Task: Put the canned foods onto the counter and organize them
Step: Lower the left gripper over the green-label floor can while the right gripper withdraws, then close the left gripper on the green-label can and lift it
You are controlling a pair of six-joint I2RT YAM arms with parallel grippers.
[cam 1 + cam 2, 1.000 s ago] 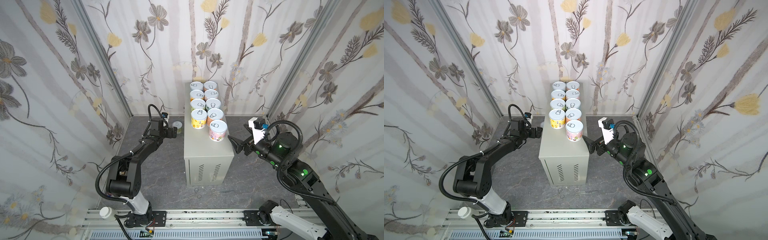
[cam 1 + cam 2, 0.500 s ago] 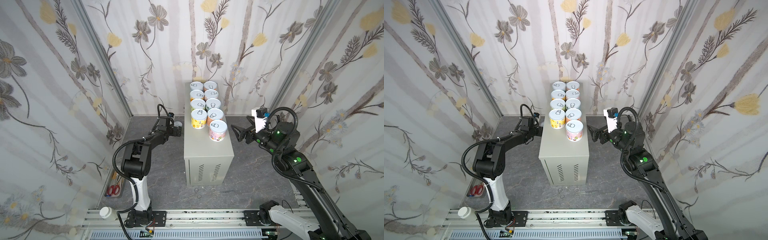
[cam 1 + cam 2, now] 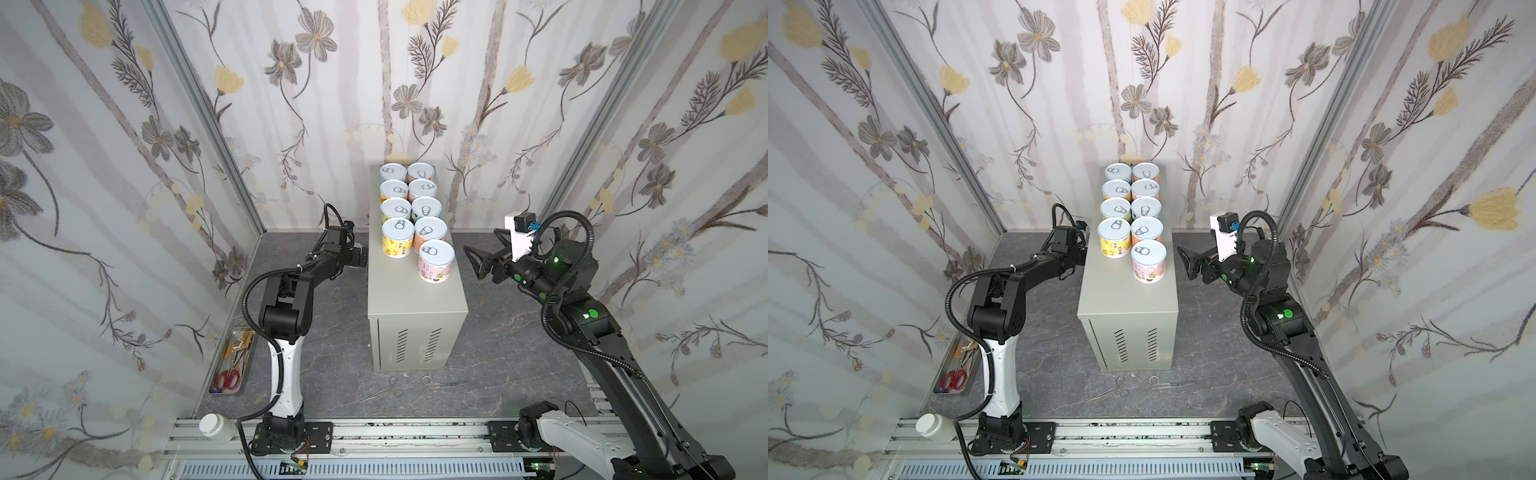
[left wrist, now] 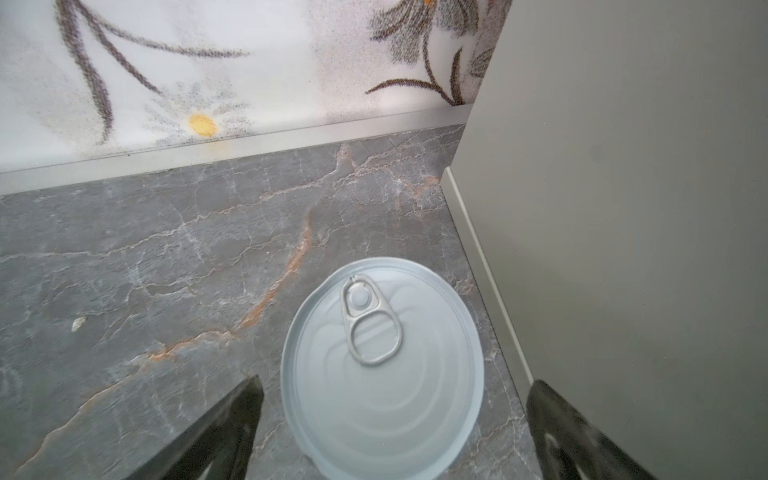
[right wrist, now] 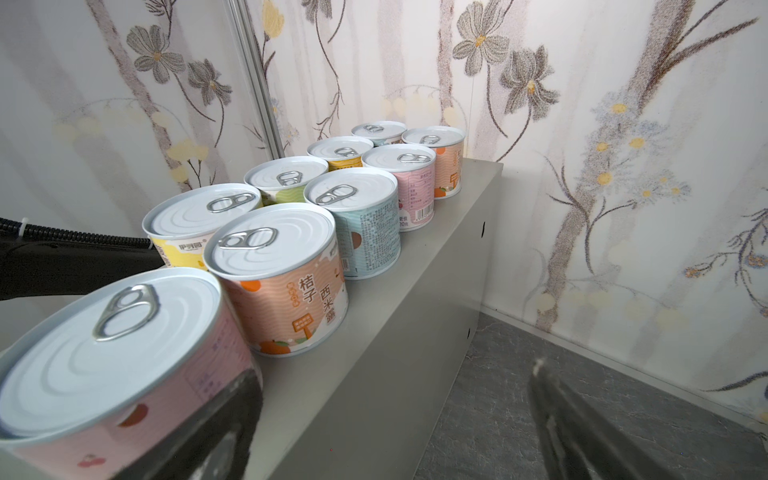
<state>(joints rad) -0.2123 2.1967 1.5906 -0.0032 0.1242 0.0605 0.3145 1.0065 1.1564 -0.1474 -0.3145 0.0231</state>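
Both top views: nine silver-lidded, paper-labelled tins (image 3: 427,207) on light-grey metal cabinet (image 3: 409,293); right gripper (image 3: 480,244) wide, just right of it
Left wrist: left gripper (image 4: 395,380) wide, another tin (image 4: 386,419) between fingers (image 4: 224,432), on dark marbled floor (image 4: 145,266) beside cabinet
Right wrist: pink tin (image 5: 112,365) near one finger (image 5: 208,432)

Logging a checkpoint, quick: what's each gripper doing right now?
Left gripper: open, poised at the round silver pull-tab tin on the dark marbled floor, not gripping.
Right gripper: open, empty.

Low beside the surface (image 3: 415,291), left hand (image 4: 397,380) angled down, fingers wide apart. Opposite side, right hand (image 3: 481,240) level with its top, spread wide, empty.
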